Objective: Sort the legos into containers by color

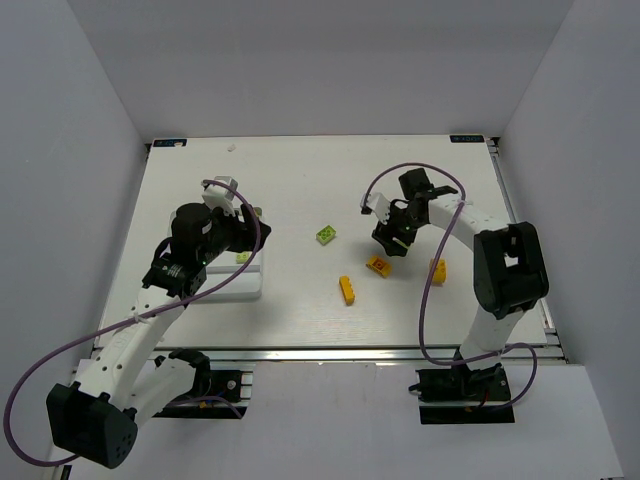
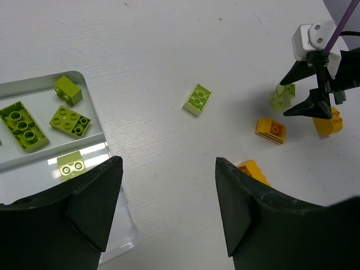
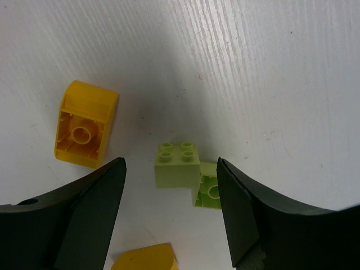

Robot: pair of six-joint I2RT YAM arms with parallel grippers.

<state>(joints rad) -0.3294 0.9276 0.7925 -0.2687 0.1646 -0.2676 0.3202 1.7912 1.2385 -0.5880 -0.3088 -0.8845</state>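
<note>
green lego (image 3: 178, 165) betw r hand (image 3: 170, 162) jaws

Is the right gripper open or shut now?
Open: the right gripper has its fingers wide apart; green legos lie ungripped on the table between them.

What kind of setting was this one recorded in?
Probably a lab test cell: a white table boxed in by plain walls, the left arm and right arm bolted at its near edge, with toy bricks and a white tray as props.
</note>
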